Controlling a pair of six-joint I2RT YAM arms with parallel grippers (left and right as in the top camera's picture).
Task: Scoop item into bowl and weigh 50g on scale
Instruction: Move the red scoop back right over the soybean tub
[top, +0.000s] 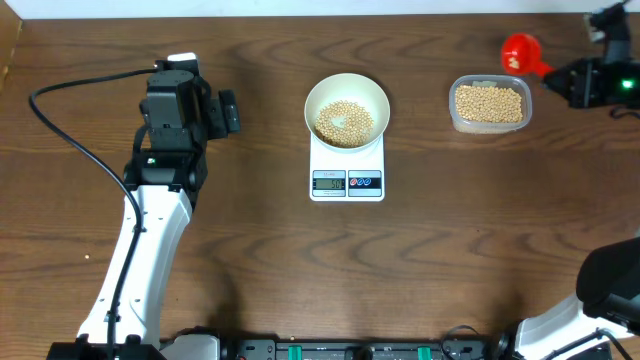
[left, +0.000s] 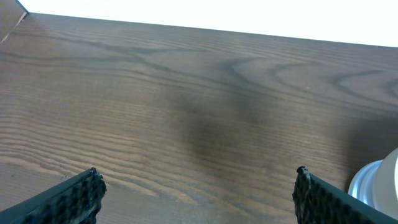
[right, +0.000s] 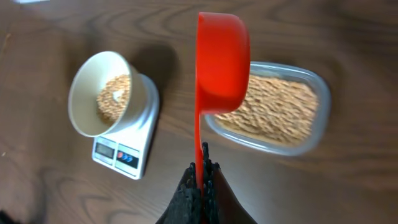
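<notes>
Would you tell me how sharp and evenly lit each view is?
Overhead: sharp, evenly lit, but the scale display is too small to read. Left wrist: blown-out white strip along the top, soft shadow on the table. Right wrist: soft, beans blurred.

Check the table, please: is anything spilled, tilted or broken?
Nothing stands out. The bowl of beans sits squarely on the scale, none lie loose on the table, and the shut right pincer holds the red scoop by its handle near the tub.
</notes>
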